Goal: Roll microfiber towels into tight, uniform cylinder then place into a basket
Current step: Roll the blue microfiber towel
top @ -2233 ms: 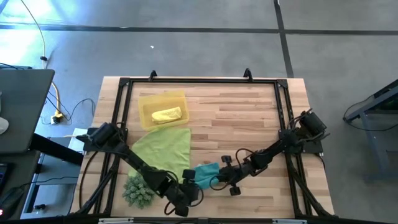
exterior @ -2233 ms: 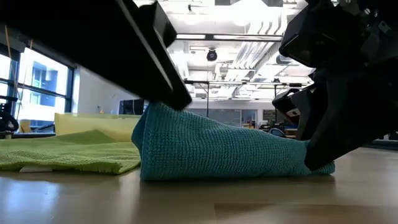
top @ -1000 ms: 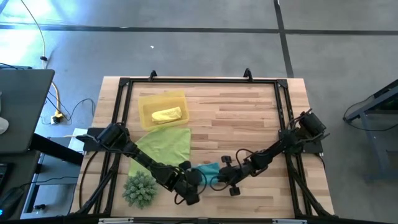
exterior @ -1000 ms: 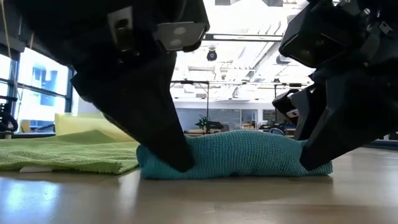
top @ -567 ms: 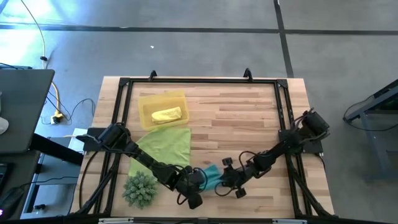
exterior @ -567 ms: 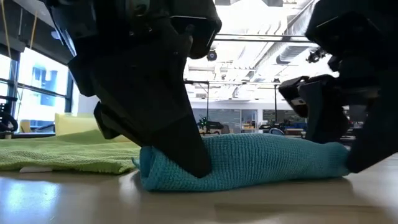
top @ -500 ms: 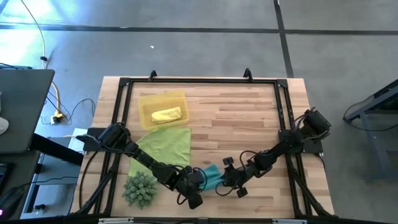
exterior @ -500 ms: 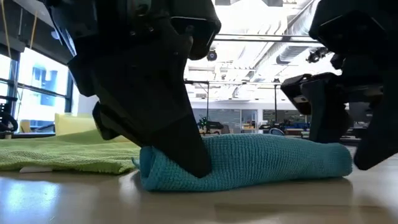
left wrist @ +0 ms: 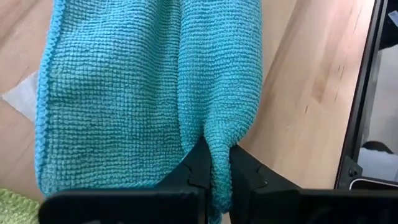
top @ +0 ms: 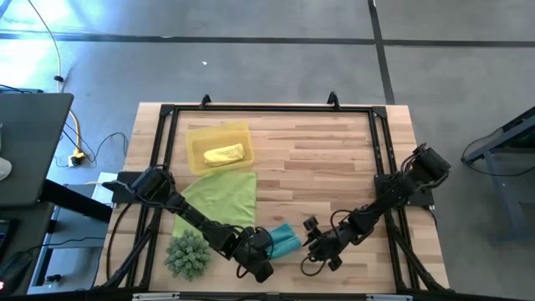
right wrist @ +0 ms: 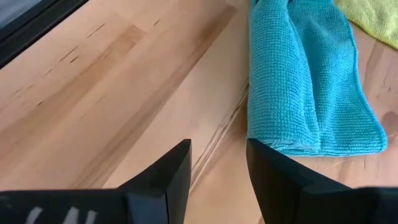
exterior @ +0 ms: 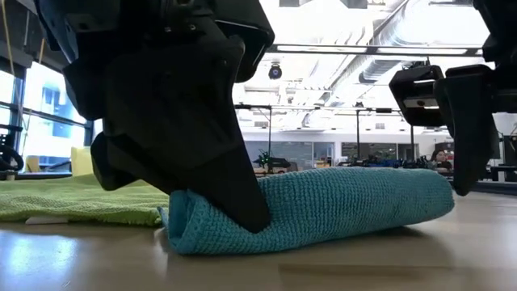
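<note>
Left gripper low at the near edge, fingers pinched together; right gripper just beside, fingers parted

Teal towel is lying low centre of the high view, loosely rolled into a short fat tube on the bench; the left pincer is pinching one fold at its end. Lime green towel is lying spread flat just left of and above it. Yellow towel is sitting rolled inside the basket, a translucent yellow tray in the upper left of the bench.
</note>
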